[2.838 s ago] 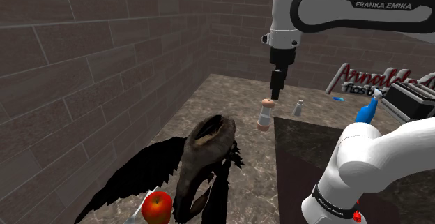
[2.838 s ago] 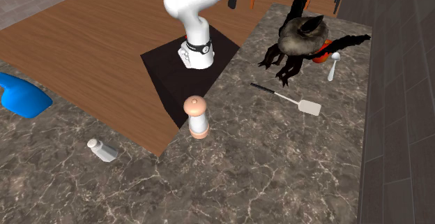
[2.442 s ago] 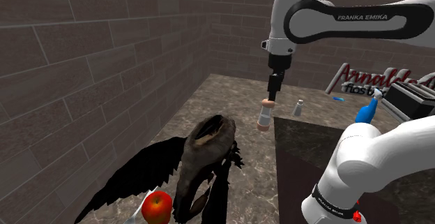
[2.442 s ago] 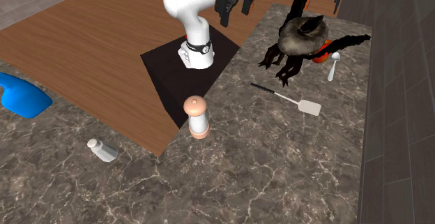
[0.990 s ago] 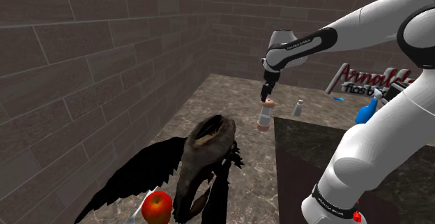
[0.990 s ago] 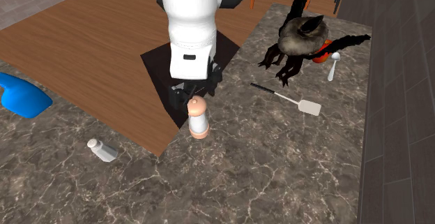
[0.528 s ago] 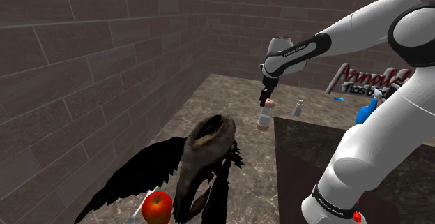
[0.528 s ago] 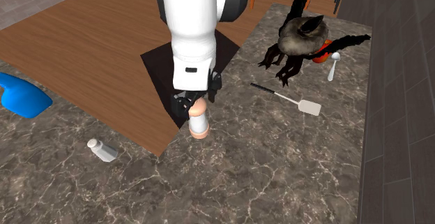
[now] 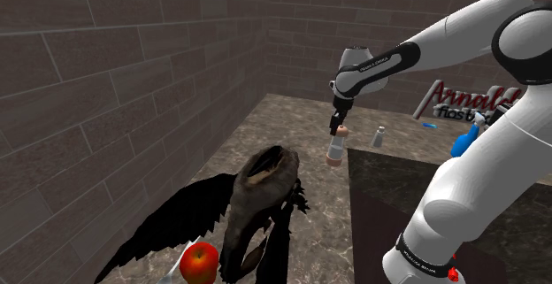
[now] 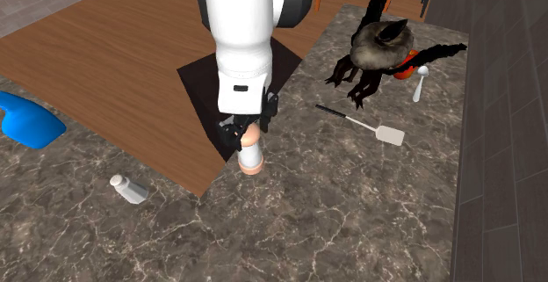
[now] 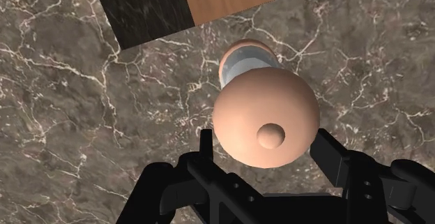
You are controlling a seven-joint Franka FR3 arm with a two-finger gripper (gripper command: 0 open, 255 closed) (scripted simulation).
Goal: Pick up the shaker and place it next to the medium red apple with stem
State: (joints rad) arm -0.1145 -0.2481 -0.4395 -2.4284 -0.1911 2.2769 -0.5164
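Since half a second ago I have hardly moved, and my jaws still sit around the cap of the shaker (image 10: 252,153). They are open, with one black finger (image 11: 206,149) on each side of the cap and neither pressing it. The shaker stands upright on the marble desk (image 10: 351,210), just beside the corner of the dark stand (image 10: 198,87). It has a rounded peach cap with a small knob, a pale body and a peach foot.
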